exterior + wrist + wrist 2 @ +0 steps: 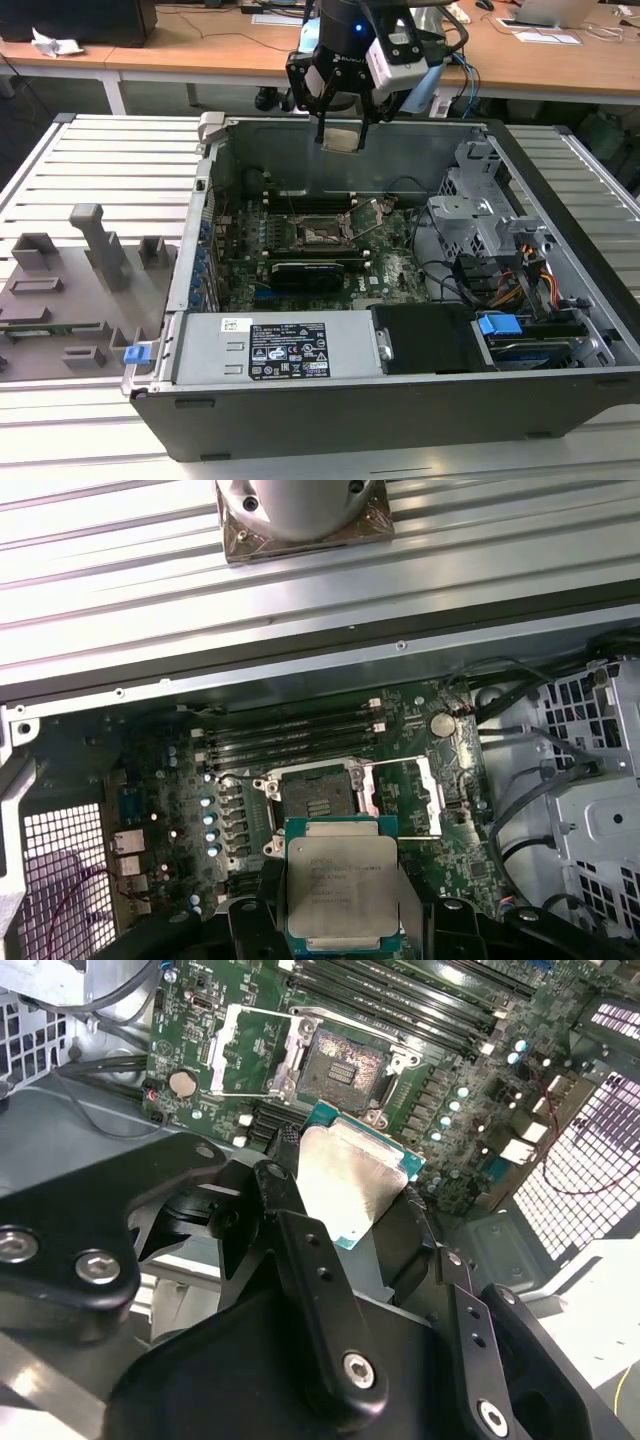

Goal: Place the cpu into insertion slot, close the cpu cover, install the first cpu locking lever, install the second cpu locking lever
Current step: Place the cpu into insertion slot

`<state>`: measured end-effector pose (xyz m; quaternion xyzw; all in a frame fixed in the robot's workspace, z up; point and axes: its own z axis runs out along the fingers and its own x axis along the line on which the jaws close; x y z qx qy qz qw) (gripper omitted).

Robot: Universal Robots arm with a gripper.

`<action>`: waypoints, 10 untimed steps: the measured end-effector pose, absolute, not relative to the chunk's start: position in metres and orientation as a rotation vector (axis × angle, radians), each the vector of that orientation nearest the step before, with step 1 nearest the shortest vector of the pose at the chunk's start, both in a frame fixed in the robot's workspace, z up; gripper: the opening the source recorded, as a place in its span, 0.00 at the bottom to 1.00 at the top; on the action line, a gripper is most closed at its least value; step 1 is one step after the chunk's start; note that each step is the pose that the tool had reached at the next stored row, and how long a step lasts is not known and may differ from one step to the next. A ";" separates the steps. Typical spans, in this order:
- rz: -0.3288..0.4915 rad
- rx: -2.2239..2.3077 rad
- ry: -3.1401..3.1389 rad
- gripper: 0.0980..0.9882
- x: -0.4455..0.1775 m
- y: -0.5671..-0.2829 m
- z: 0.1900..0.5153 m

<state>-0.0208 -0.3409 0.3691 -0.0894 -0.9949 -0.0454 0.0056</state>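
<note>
My gripper (341, 138) hangs above the open computer case, shut on the cpu (341, 139), a flat square silver chip with green edges. In both wrist views the cpu (340, 885) (350, 1175) sits between the black fingers (290, 1220), with my gripper (340, 925) (352, 1215) well above the motherboard. The insertion slot (318, 798) (345, 1065) (322, 235) lies bare below. The cpu cover (434, 798) (213, 1052) is flipped open beside the slot, lying back against the board.
Memory slots (290, 730) run along one side of the slot. A long black card (315, 272) sits nearer the power supply (280, 350). The drive cage (480, 215) and cables fill the exterior view's right. A grey fixture plate (70, 290) lies outside the case at its left.
</note>
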 end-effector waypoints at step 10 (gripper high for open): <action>-0.142 -0.317 -3.112 0.49 -0.021 -0.341 0.369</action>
